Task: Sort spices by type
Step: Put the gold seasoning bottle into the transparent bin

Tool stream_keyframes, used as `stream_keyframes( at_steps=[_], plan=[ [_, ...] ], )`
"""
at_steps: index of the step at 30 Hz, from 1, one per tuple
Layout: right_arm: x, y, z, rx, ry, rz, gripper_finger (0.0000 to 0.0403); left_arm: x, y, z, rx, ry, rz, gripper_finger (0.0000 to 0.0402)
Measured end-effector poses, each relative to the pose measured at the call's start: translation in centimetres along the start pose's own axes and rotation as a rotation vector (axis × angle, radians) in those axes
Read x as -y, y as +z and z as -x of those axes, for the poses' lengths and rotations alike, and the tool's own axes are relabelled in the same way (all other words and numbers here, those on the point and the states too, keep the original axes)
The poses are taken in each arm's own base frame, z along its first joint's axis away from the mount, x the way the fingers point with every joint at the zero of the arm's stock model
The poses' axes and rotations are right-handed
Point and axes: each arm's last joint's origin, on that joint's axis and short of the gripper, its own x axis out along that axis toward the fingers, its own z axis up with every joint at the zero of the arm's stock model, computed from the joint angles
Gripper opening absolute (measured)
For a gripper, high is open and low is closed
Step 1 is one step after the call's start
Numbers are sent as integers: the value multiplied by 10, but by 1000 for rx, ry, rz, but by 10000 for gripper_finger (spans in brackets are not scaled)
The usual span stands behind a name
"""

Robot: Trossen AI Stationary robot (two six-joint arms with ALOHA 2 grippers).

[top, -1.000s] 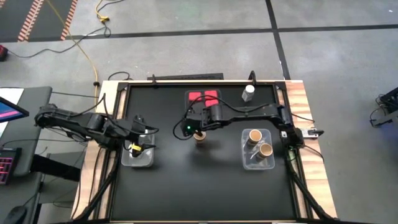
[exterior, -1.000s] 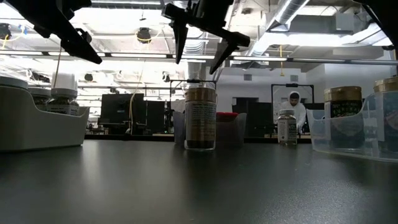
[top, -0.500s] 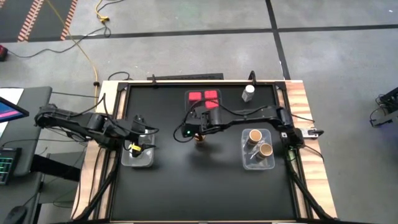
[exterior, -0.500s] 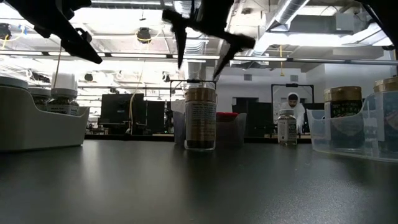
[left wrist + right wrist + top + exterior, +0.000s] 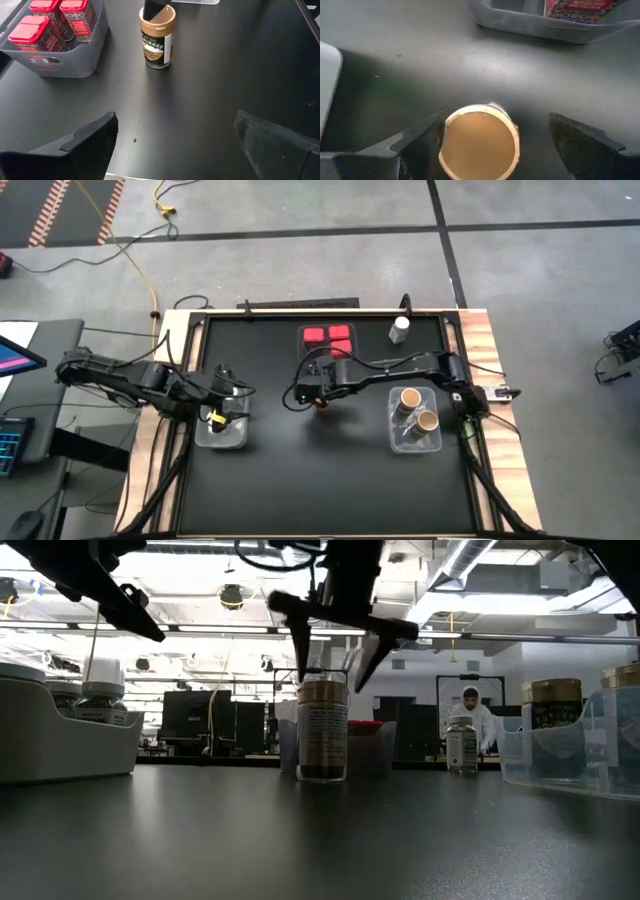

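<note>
Right pincer (image 5: 492, 137) straddles tan-lidded jar (image 5: 479, 142), fingers spread, unseen overhead.

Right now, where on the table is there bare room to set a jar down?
The near half of the black mat is bare. Crowded: the middle, where the open right gripper hovers over the tan-lidded jar beside the red-tin bin.

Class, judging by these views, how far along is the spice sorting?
Done: three red tins share the far bin; two tan-lidded jars sit in the right bin.
In hand: the right end effector hangs open over the tan-lidded jar at mid-table, not gripping.
Left: that jar and the white-capped jar standing loose. The left end effector waits open above the left bin.
</note>
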Motion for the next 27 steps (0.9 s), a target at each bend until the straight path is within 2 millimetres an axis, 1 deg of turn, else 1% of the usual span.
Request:
stream_keyframes(
  at_steps=[6, 9, 12, 16, 21, 27],
  plan=[
    [0, 3, -1, 3, 4, -3, 378, 0, -1, 0, -13, 4, -4, 384],
    [-3, 0, -10, -5, -2, 3, 378, 0, -1, 0, -13, 4, -4, 384],
    [-7, -6, -27, -54, -15, 14, 378, 0, -1, 0, -14, 5, -3, 384],
    [-8, -11, -38, -74, -37, 15, 378, -1, -2, 0, -22, 7, -6, 384],
    [-7, -11, -40, -80, -56, 15, 376, -1, -4, 0, -45, 11, -10, 384],
    [-6, -11, -38, -79, -65, -83, 362, -1, -6, 0, -56, 14, -11, 384]
  ],
)
